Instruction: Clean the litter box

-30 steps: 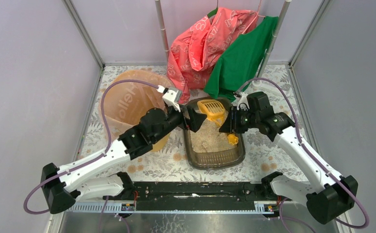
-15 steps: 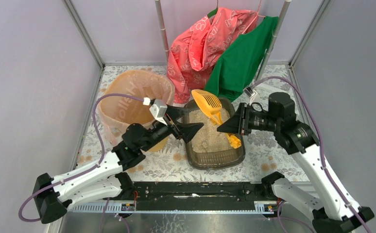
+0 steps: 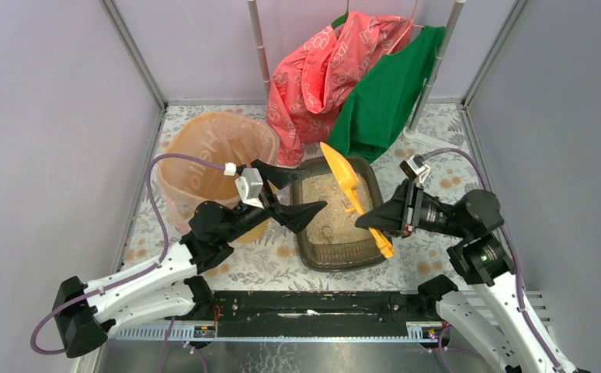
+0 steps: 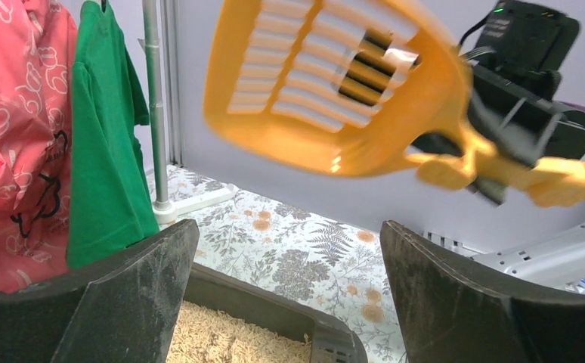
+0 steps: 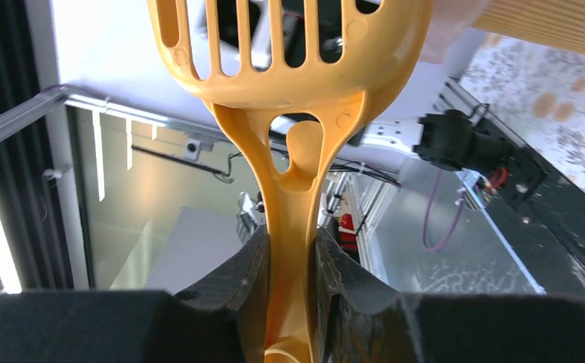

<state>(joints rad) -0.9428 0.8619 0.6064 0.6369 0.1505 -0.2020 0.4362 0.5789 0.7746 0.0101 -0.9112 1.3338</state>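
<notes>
At far left stood the lined bin [image 3: 208, 148]. Just right of it, the left gripper [image 3: 309, 189] hung with fingers wide apart over the left rim of the litter box [image 3: 336, 263], which sat mid-table. The right gripper [image 3: 366, 221] was clamped on the handle of the yellow scoop [image 3: 342, 175], its blade raised above the litter.

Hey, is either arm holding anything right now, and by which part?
The right gripper is shut on the yellow litter scoop, gripping its handle well below the slotted head. The left gripper is open and holds nothing.
</notes>
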